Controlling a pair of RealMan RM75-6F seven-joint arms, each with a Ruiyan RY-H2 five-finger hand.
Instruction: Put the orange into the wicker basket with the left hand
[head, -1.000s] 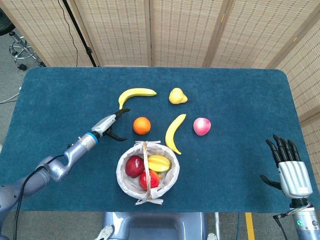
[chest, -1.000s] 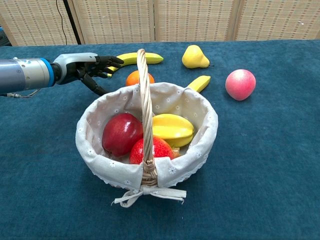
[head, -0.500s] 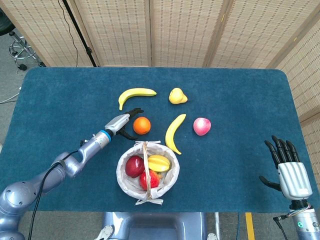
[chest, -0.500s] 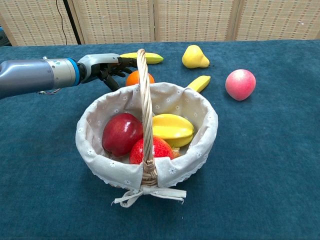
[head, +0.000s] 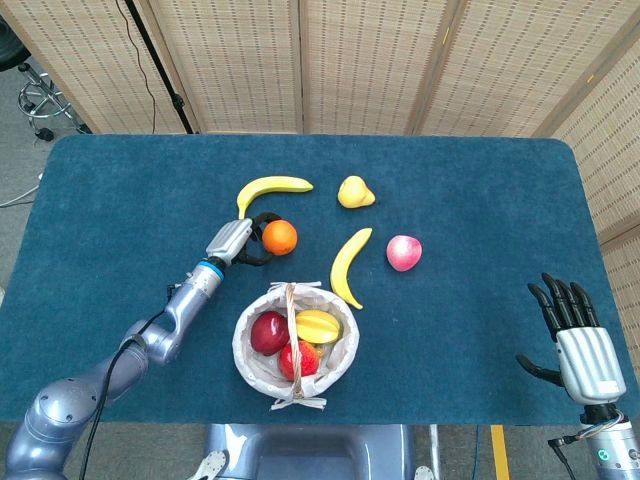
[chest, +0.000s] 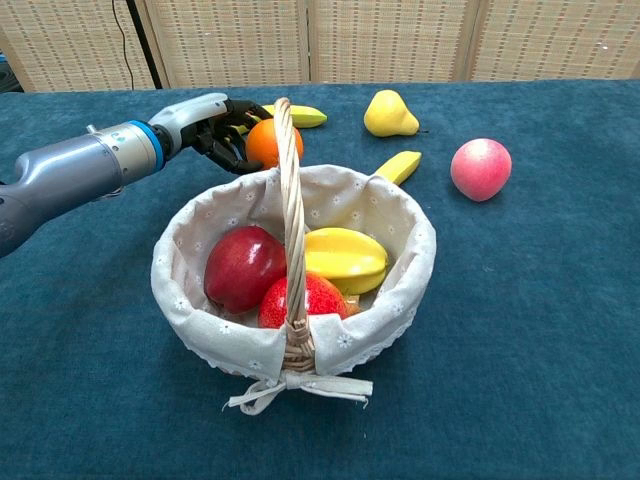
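My left hand (head: 240, 241) (chest: 212, 124) grips the orange (head: 279, 237) (chest: 262, 142), its dark fingers wrapped around the fruit's left side. The orange is still on the table, just beyond the far left rim of the wicker basket (head: 247, 352) (chest: 400, 215). The basket is lined with white cloth and has a tall handle (chest: 290, 200); inside lie two red apples and a yellow star fruit. My right hand (head: 578, 335) hangs open at the table's near right edge, holding nothing.
Beyond the basket lie a banana (head: 272, 187), a second banana (head: 348, 264), a yellow pear (head: 353, 192) (chest: 389, 115) and a pink peach (head: 403, 252) (chest: 480, 168). The table is covered in blue cloth (head: 480, 200).
My left hand has reached right to the orange and closed its fingers around it. The right hand has barely moved.
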